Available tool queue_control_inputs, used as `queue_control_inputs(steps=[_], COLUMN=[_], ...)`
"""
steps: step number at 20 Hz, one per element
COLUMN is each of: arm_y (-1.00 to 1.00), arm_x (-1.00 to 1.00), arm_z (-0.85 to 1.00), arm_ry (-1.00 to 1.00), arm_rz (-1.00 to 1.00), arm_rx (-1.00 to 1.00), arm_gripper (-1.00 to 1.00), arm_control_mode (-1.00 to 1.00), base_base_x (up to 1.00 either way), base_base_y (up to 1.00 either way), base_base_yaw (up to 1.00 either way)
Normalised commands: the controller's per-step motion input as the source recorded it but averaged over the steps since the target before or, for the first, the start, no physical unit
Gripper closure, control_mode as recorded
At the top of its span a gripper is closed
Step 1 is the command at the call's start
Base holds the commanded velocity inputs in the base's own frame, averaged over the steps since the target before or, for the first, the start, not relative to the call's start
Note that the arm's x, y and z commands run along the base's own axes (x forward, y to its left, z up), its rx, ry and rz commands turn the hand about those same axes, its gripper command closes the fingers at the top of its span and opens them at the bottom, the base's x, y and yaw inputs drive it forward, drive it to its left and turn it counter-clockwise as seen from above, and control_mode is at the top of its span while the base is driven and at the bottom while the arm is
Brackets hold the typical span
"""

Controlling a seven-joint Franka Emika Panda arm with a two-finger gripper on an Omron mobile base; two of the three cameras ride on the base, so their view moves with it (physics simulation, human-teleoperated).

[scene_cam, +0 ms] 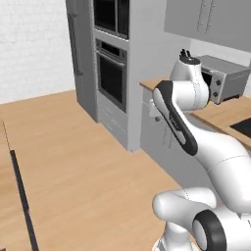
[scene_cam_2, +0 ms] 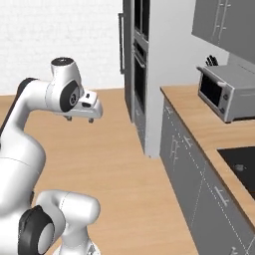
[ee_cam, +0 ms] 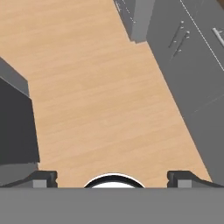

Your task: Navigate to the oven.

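a light wooden floor (scene_cam: 83, 162) is shown, on which grey base cabinets (scene_cam_2: 194, 169) stand; a toaster oven (scene_cam_2: 226, 92) is borne by their wooden counter (scene_cam_2: 199, 124).

Both base views look forward and down from behind the arm, sharing the oven (scene_cam: 112, 73), counter (scene_cam_2: 199, 124) and floor (scene_cam: 88, 162). The hand view faces obliquely forward and down.

White, rounded arm segments (scene_cam: 220, 157) with dark joint bands; behind the gripper (scene_cam_2: 79, 119), a grey-capped wrist.
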Motion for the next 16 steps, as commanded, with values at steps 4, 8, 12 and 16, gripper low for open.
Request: queue_control_inputs(steps=[4, 8, 12, 16], arm_y=[0.0, 0.0, 0.0, 0.0], arm_x=[0.0, 0.0, 0.0, 0.0], arm_z=[0.0, 0.0, 0.0, 0.0], arm_ry=[0.0, 0.0, 0.0, 0.0], arm_rz=[0.0, 0.0, 0.0, 0.0], arm_rx=[0.0, 0.0, 0.0, 0.0], arm_gripper=[-1.0, -1.0, -1.0, -1.0], arm_control_mode=[1.0, 1.0, 1.0, 1.0], base_base_x=[1.0, 1.0, 1.0, 1.0], base_base_y=[0.05, 0.16, 0.09, 0.06], base_base_yaw=[0.0, 0.0, 0.0, -0.02])
